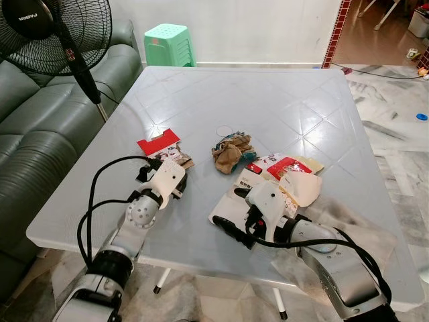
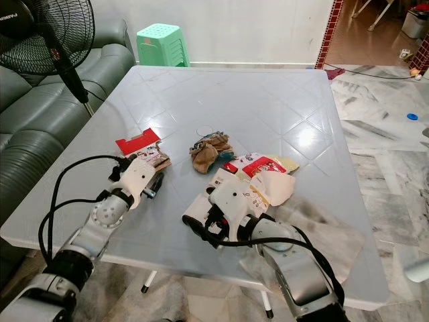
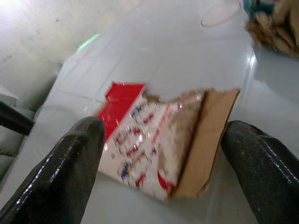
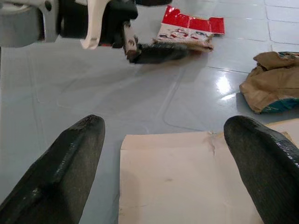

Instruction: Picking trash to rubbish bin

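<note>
On the grey table (image 1: pixel 281 100), near the front-left, lies the red-and-white wrapper (image 1: pixel 163 147) with its torn brown card backing; the left gripper (image 3: pixel 163 154) sits right at it, fingers spread wide to either side and holding nothing yet. Rest of the trash is mid-table: a crumpled brown wad (image 1: pixel 228 155) just beyond, then a pile of red-printed packets and a cream paper piece (image 1: pixel 303 188) to the right. The right gripper (image 4: pixel 168 163) is low over a flat pale card sheet (image 4: pixel 182 172) at the front of that pile, fingers also wide apart and empty. No bin visible in any view, so disposal point is unknown from here. Judgement: step in hand is the grasp on both sides. For the left, push forward so the fingers straddle the wrapper's stiffer card edge, then close; the film part looks limp and will likely slip. For the right, the sheet lies flat on the table, so a top pinch will probably skate; better to catch its near edge or drag it toward the table edge first. Fan (image 1: pixel 57 30) and sofa (image 1: pixel 40 121) stand left, close together.
</note>
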